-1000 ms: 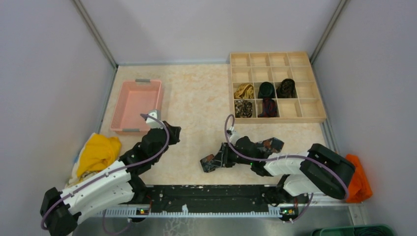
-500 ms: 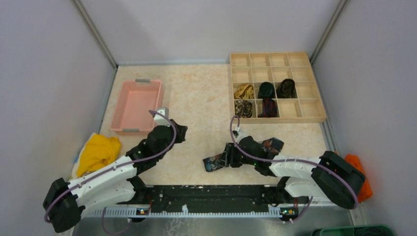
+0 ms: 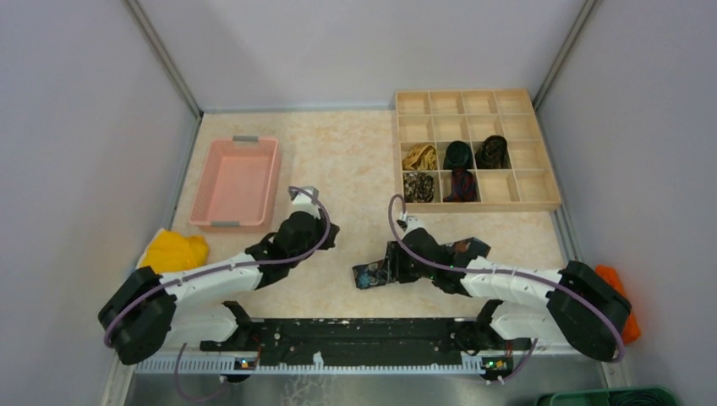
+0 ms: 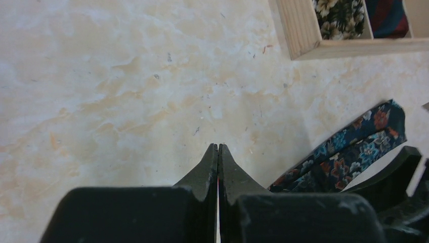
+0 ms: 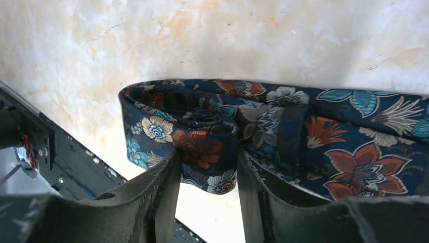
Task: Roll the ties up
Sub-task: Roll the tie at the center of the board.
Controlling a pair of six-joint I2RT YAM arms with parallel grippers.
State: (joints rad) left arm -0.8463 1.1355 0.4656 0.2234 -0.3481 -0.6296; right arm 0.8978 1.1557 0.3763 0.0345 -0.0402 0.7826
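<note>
Orange cloth (image 3: 620,315): off the table's edge at 4 o'clock, beside the right arm's base.
Right gripper (image 5: 208,161): set narrow, pinching the folded end of the blue floral tie (image 5: 324,126) between both fingers; low over the table (image 3: 355,161) at 6 o'clock.
Blue floral tie: flat on the table and doubled over, running from the pinched fold toward 3 o'clock, far end showing past the right wrist.
Yellow cloth (image 3: 173,252): bunched at 8 o'clock, at the table's left edge.
Left gripper (image 4: 218,148): fingers pressed together with nothing between them; over bare table, at 11 o'clock from the tie's fold and apart from it.
Pink bin (image 3: 232,178): at 10 o'clock, near the left wall.
Wooden tray (image 3: 517,185): at 1 o'clock, four by four compartments.
Nearest tray row: pale floral coil (image 3: 418,187) in the leftmost compartment, red-blue coil (image 3: 461,185) in the next.
Second tray row: gold coil (image 3: 419,157), dark green coil (image 3: 458,155), dark patterned coil (image 3: 492,151), filling the first three compartments from the left.
</note>
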